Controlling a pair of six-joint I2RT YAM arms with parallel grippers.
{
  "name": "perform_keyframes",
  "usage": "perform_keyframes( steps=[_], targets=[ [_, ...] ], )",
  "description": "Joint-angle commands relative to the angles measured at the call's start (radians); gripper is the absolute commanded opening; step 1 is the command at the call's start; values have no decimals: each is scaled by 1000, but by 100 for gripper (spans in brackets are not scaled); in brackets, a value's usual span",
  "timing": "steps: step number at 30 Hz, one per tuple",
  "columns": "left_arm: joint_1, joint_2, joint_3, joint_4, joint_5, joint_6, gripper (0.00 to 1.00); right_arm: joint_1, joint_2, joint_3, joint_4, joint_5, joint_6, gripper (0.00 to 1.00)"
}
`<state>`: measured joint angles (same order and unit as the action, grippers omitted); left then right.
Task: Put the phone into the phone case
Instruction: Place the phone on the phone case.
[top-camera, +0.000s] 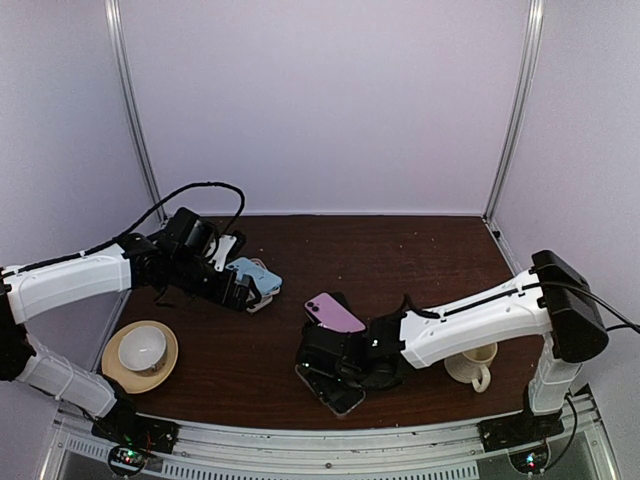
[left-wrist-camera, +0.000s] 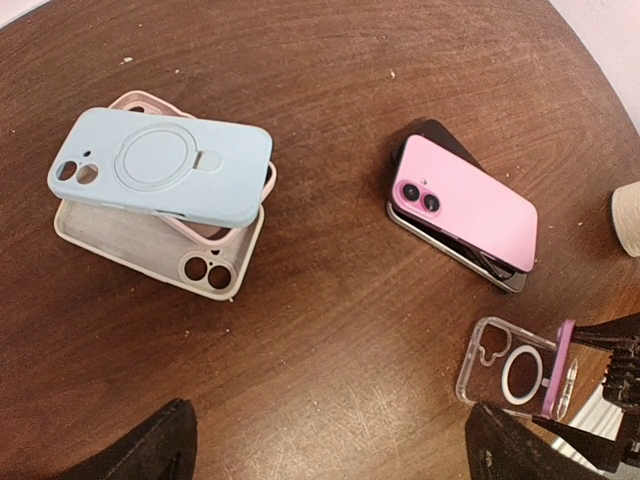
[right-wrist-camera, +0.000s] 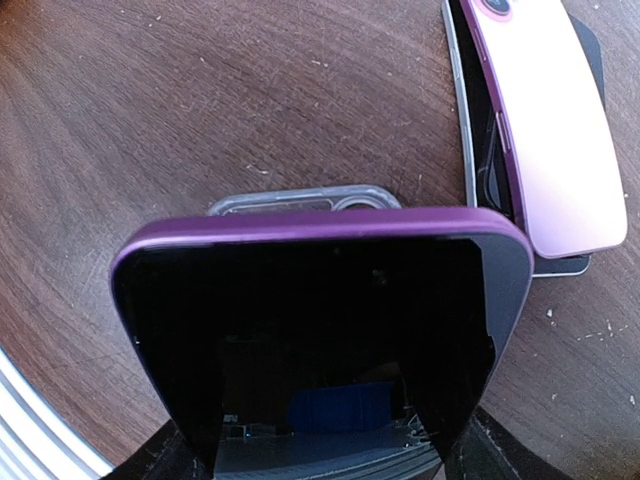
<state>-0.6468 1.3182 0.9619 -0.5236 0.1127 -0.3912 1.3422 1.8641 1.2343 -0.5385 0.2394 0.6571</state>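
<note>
Your right gripper (top-camera: 335, 368) clamps the purple-rimmed, dark-screened phone (right-wrist-camera: 320, 330), jaws part-spread. The clear plastic case (right-wrist-camera: 305, 203) lies flat just left, beneath. Left gripper (top-camera: 243, 288) gapes empty.

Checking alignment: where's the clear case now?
Left wrist view, lower right: the clear case lies flat on the table, below the pink phone, with the purple phone in the right tool at its right edge.

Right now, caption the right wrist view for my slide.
Right gripper holds purple phone in front of clear case; pink phone at right.
</note>
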Motion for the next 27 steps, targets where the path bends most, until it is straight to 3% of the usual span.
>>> perform_keyframes(
  steps=[1,9,14,27],
  targets=[
    [3,-19,-9,43,16,12,97,16,38,-17,2,27,-27,0],
    [3,-17,-9,42,16,13,98,20,70,-14,-17,-5,-23,1],
    [3,-19,-10,42,19,13,98,19,86,6,-38,10,-19,25],
    [3,-28,-11,44,15,15,97,19,116,49,-94,58,-10,72]
  ],
)
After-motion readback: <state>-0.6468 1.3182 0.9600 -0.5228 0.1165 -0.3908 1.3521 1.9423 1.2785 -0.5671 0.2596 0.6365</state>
